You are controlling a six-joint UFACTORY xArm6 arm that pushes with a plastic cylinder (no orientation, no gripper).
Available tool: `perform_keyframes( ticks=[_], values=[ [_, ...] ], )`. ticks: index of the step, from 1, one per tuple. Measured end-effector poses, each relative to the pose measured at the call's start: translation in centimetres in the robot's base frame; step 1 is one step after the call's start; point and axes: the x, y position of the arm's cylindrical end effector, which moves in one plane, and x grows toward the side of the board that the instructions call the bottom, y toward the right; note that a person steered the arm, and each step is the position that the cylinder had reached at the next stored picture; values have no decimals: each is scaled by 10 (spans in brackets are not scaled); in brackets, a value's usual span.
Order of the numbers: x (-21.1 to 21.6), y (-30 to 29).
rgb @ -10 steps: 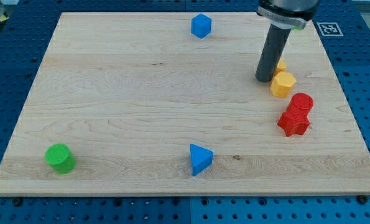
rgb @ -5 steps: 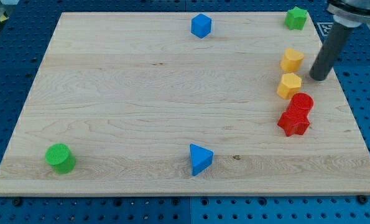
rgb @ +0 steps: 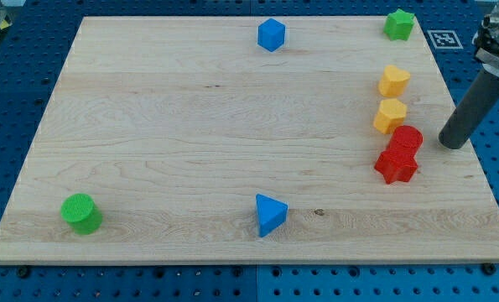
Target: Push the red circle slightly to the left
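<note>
The red circle sits near the board's right edge, touching a red star-shaped block just below it. My tip rests on the board to the right of the red circle, a short gap away, at about the same height in the view. A yellow hexagon-like block lies just above the red circle, close to it.
A yellow heart-shaped block lies above the yellow hexagon. A green star block is at the top right corner. A blue cube is at top centre, a blue triangle at bottom centre, a green cylinder at bottom left.
My tip moved from left of the yellow blocks around to the right and down, ending right of the red circle. The blocks have not moved in the last half second.
</note>
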Motion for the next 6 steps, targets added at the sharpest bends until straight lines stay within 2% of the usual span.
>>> perform_keyframes(
  ticks=[6],
  values=[
    [1, -38]
  ],
)
